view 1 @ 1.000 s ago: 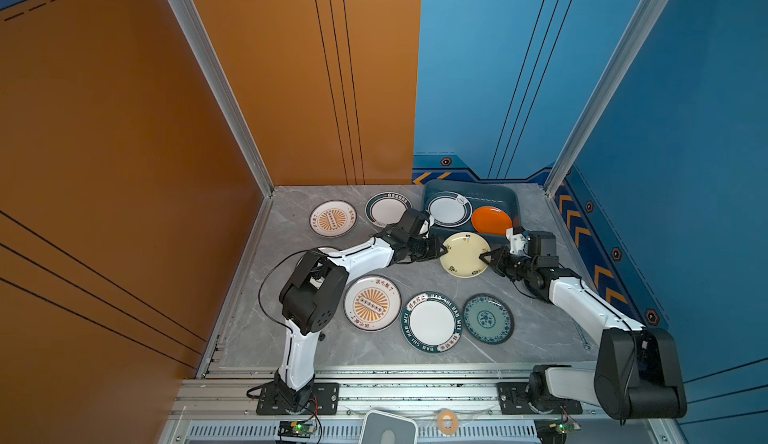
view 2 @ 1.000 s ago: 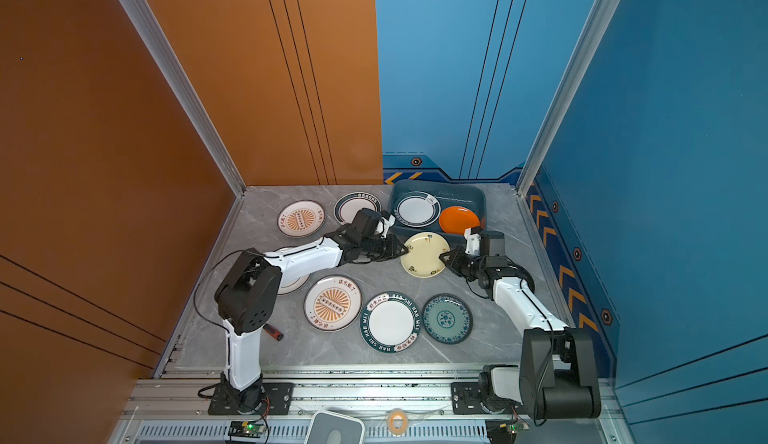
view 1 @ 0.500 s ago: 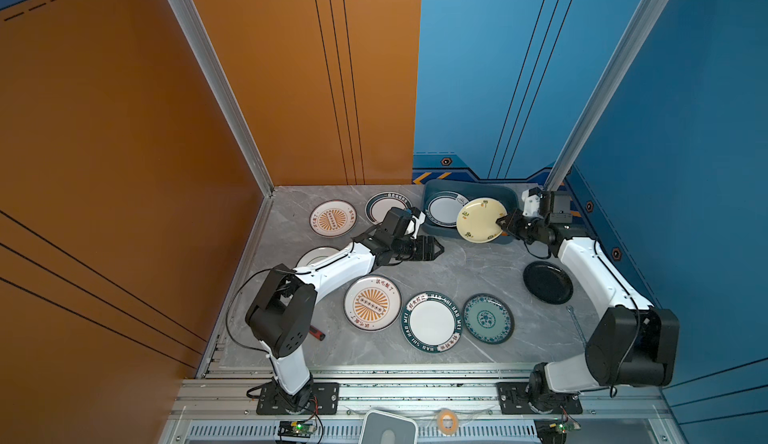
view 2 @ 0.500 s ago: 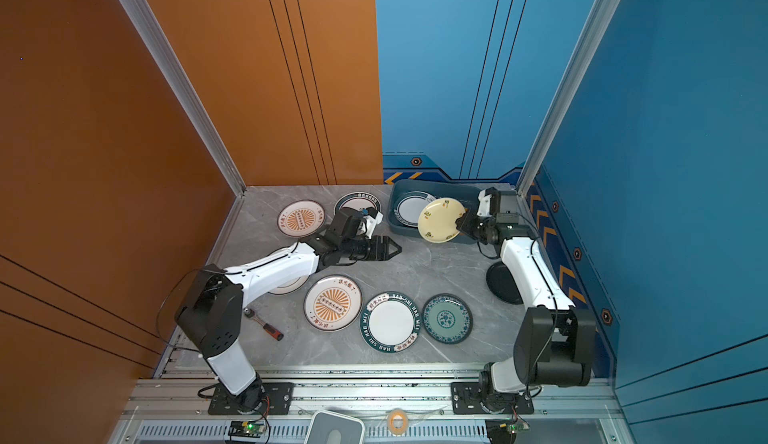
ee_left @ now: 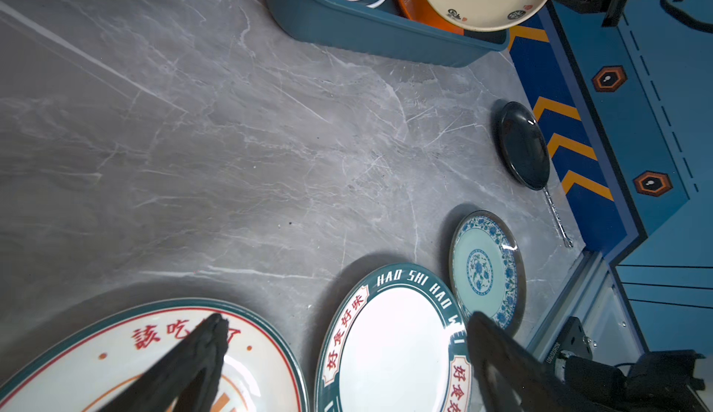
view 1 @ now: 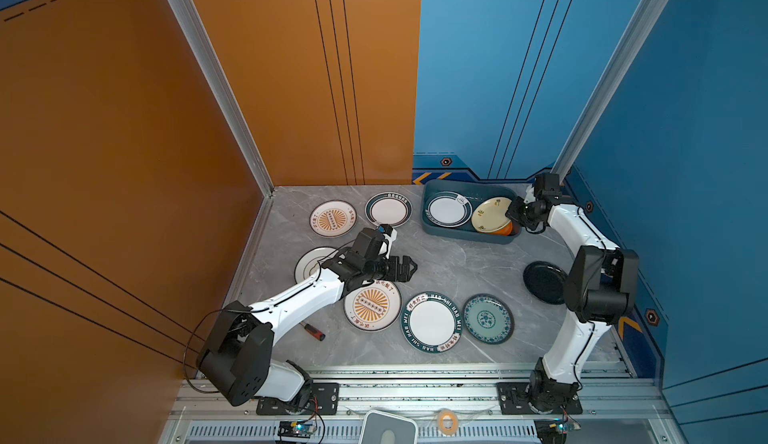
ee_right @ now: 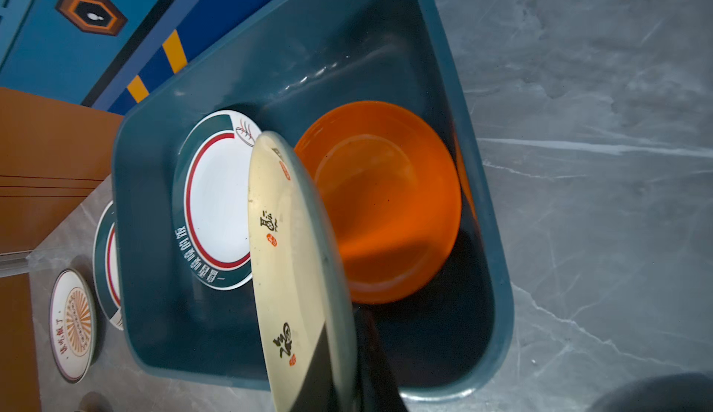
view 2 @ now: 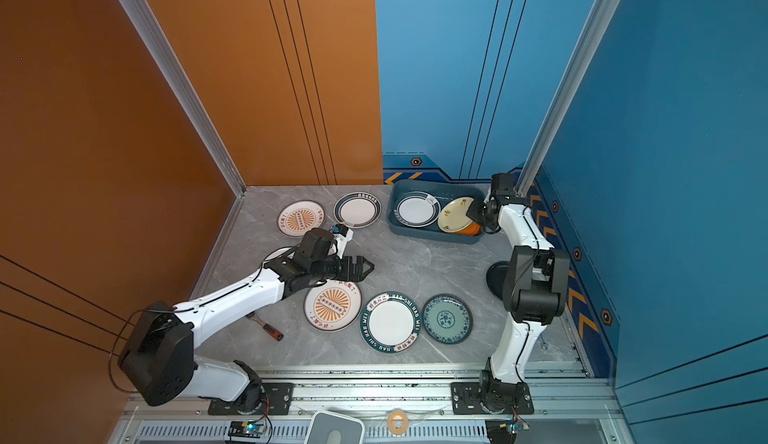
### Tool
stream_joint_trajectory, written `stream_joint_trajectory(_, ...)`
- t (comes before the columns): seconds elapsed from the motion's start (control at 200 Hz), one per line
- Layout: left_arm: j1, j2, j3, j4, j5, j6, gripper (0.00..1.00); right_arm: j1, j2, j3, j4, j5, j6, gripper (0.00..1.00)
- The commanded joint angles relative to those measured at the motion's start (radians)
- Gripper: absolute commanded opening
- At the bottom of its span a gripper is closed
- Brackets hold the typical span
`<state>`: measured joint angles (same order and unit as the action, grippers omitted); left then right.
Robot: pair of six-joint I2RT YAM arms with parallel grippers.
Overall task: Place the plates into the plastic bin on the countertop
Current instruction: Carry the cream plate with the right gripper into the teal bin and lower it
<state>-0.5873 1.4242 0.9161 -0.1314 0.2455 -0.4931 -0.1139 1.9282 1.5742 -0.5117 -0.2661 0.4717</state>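
We see the grey marbled table (view 1: 457, 263) carrying everything. At its far side, right of the middle, sits the plastic bin (view 1: 457, 234), dark teal, its long axis running left to right along the back wall, slightly skewed. Inside it a green-rimmed white plate (view 1: 448, 210) lies flat at the left end and a plain orange plate (ee_right: 386, 205) at the right. Over the orange one the cream plate (view 1: 490, 214) is tilted, its raised edge toward the right; whether its low edge touches the orange we cannot tell. Outside the bin seven more lie flat on the table, the black plate (view 1: 542, 281) beside the right arm. The right claw (view 1: 512, 213) is clenched on the cream plate's rim. The left claw (view 1: 409, 268) is spread wide, grasping nothing, near the far edge of a sunburst plate (view 1: 372, 305).
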Motion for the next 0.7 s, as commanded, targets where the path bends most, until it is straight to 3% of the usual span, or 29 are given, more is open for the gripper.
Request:
stream_joint_trajectory(0.0, 0.026, -0.019, -0.029, -0.009, -0.008, 0.022, 0.98, 0.003, 0.02, 0.058, -0.022, 0.044, 0.017, 0.0)
stream_joint_trajectory(0.511, 0.076, -0.008, -0.025, -0.016, 0.036, 0.034, 0.98, 0.005, 0.139, 0.097, -0.036, 0.054, 0.031, 0.0)
stream_joint_trajectory(0.696, 0.084, 0.001, -0.022, -0.025, 0.041, 0.039, 0.99, 0.002, 0.173, 0.097, -0.039, 0.061, 0.036, 0.13)
